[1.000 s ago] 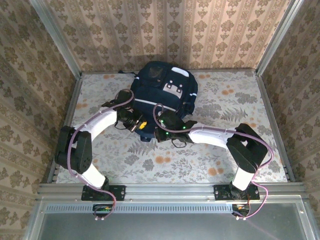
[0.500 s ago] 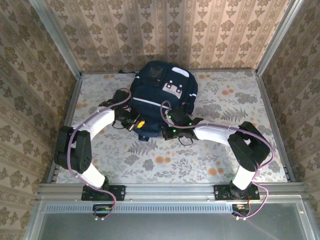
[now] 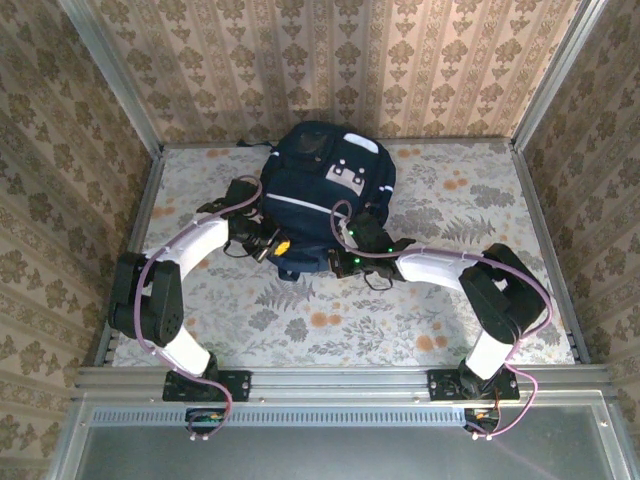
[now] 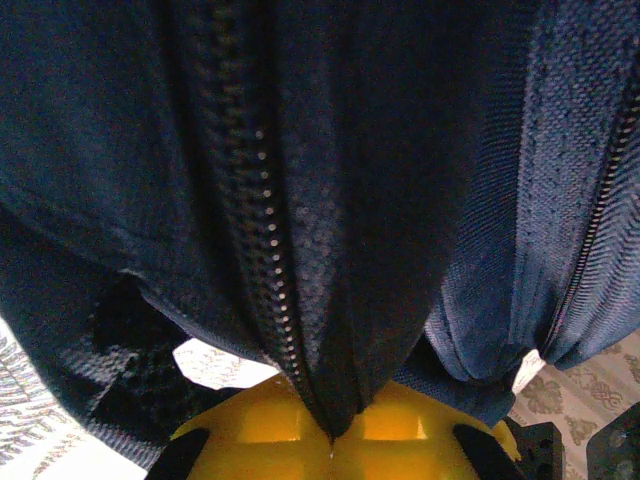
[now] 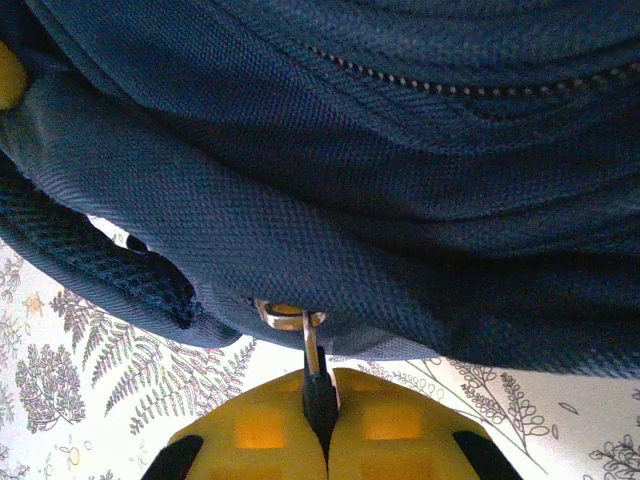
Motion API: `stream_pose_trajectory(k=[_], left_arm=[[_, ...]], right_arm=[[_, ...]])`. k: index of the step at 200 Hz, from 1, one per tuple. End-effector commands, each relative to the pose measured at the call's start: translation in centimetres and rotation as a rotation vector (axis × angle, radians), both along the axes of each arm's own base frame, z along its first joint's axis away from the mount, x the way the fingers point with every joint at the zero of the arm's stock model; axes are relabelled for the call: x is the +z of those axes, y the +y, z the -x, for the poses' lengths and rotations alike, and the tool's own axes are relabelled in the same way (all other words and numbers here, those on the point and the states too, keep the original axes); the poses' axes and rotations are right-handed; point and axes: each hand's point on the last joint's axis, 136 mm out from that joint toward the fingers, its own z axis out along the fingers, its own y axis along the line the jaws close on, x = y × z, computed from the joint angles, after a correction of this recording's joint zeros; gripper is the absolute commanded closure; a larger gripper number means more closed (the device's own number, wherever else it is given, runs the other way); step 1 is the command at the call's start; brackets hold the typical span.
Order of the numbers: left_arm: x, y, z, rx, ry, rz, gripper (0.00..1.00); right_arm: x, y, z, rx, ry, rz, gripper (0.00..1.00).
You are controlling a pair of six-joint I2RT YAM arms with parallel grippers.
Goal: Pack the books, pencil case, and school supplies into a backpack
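Observation:
The navy backpack [image 3: 325,185] with its white stripe lies at the back middle of the table. My left gripper [image 3: 283,247] is at its near left edge, shut on a fold of navy fabric [image 4: 345,330] beside a line of zipper teeth [image 4: 255,220]; the yellow fingers [image 4: 250,440] pinch it. Just right of that, my right gripper [image 3: 335,258] is shut on the dark zipper pull [image 5: 317,385], which hangs from a metal slider [image 5: 285,315] at the backpack's lower seam [image 5: 400,200]. The books, pencil case and school supplies are out of view.
The flower-print table top [image 3: 330,320] stretches in front of the backpack. Patterned walls [image 3: 330,60] and metal rails [image 3: 150,200] enclose the table on three sides. Both arms reach in low over the table toward its middle.
My right gripper has slid to the right and farther back along the backpack's near edge with the zipper pull in it. The left gripper has shifted only slightly, still pinching the fabric.

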Motion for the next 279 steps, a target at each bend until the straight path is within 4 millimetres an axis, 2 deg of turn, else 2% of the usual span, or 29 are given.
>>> stream_pose_trajectory(k=[1,22,46,59,81,101,122,152,175,200,216,245,279], left_arm=[[-0.3,4.6,-0.8,0.089,-0.038,-0.139,1.00],[-0.3,4.6,-0.8,0.085,-0.040,-0.139,1.00],[-0.2,4.4,-1.0,0.082,-0.041,-0.128,1.00],[-0.1,4.5,-1.0,0.080,-0.043,-0.128,1.00],[0.3,5.0,-1.1,0.083,-0.053,-0.131,1.00],[0.4,5.9,-0.9,0.091,-0.058,-0.139,1.00],[0.3,7.0,-0.9,0.109,-0.051,-0.134,1.00],[0.8,8.8,-1.2,0.129,-0.072,-0.157,1.00],[1.1,9.9,-1.6,0.116,-0.086,-0.200,1.00],[1.3,9.3,-1.2,0.092,-0.062,-0.182,0.69],[2.2,8.8,-0.6,0.082,-0.070,-0.177,0.57],[3.6,7.9,1.0,0.080,-0.081,-0.163,0.42],[3.2,5.5,1.9,0.082,-0.039,-0.093,0.40]], right_arm=[[0.1,-4.7,-2.4,-0.140,-0.082,0.073,1.00],[2.3,-1.6,-1.3,0.028,-0.198,-0.097,1.00],[3.9,-0.2,-0.4,0.136,-0.382,-0.118,1.00],[3.8,-0.4,-0.7,0.145,-0.423,-0.071,1.00],[3.2,-2.1,-2.2,0.057,-0.447,0.023,1.00],[2.6,-3.4,-3.3,-0.003,-0.436,0.069,1.00],[1.9,-3.7,-3.8,-0.035,-0.404,0.100,1.00],[1.2,-1.0,-2.7,0.071,-0.299,0.056,1.00],[0.7,2.3,-1.2,0.140,-0.221,0.014,1.00],[0.7,7.5,1.2,0.256,-0.183,-0.013,1.00],[1.2,9.7,1.7,0.279,-0.191,-0.012,1.00],[2.3,11.7,1.4,0.246,-0.190,-0.072,1.00],[2.9,12.4,1.0,0.240,-0.222,-0.066,1.00]])
